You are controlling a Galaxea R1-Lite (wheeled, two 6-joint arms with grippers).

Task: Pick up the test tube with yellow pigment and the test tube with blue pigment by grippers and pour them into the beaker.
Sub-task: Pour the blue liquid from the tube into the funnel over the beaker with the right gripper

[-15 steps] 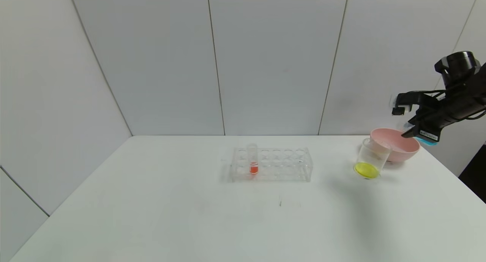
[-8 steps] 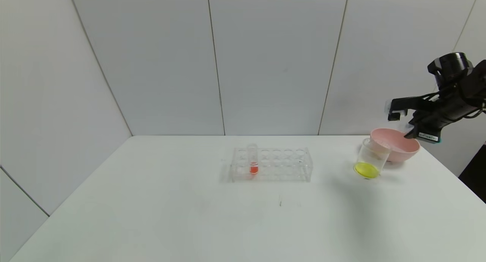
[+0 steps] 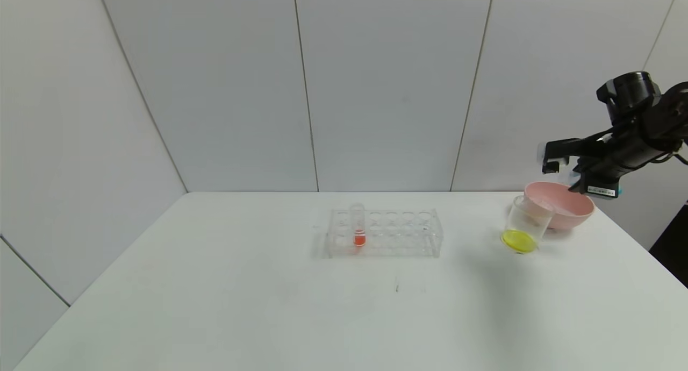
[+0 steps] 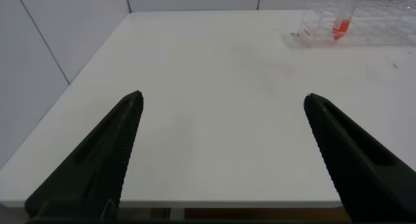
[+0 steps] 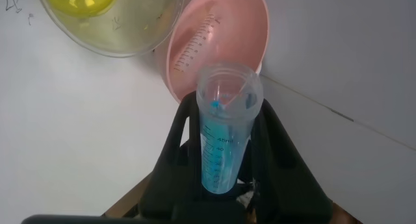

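Matt white tabletop (image 3: pixel 269 306); clear glossy plastic rack (image 3: pixel 382 233), beaker (image 3: pixel 527 223) and blue-pigment test tube (image 5: pixel 224 130); smooth pink plastic bowl (image 3: pixel 567 207); matt black ridged fingers (image 4: pixel 110 152) were shown.

White table (image 3: pixel 269 306) fills lower half of head view; grey panelled wall (image 3: pixel 376 86) behind, fills upper half.

Clear multi-hole rack (image 3: pixel 382 233) at frame centre, on table. One tube with orange-red liquid (image 3: pixel 358 232) upright in hole near rack's left end; other holes look vacant.

Pink bowl (image 3: pixel 570 208) at right of frame, near table's far right edge. Small dark mark (image 3: pixel 396 288) on tabletop below rack.
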